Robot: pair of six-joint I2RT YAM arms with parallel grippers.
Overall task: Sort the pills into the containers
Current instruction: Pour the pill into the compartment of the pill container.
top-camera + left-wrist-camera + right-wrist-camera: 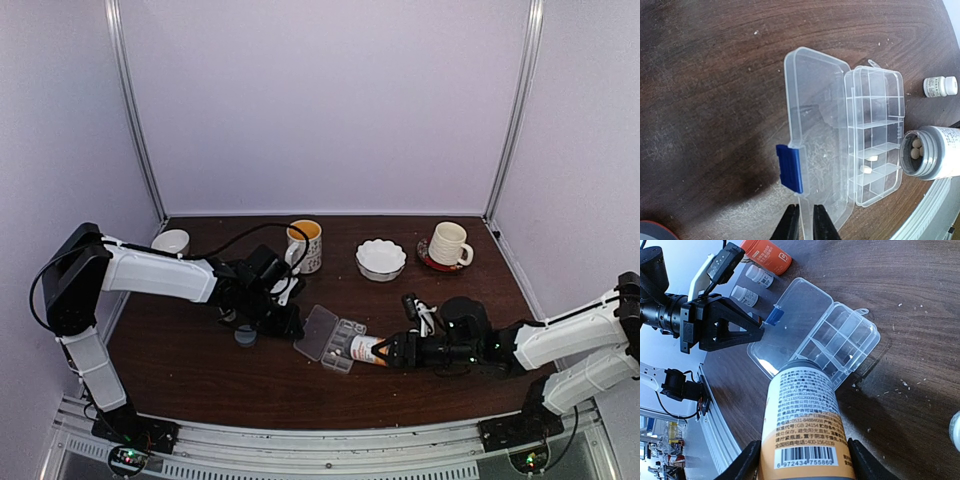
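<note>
Top external — right arm (560,335) stretched low, bottle (366,350) tipped at organizer (346,334).

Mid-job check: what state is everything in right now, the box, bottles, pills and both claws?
Box, open, lid folded back flat.
Bottle, uncapped, tipped on its side, mouth at the box.
Pills, two in the box's compartments, more in the bottle.
Left claw, shut on the lid's edge.
Right claw, shut on the bottle.
Small white bottle, capped.

The dark table (200,370) bears the open organizer box (340,342), a mug (305,247), a bowl (381,260) and a saucer (428,259).
</note>
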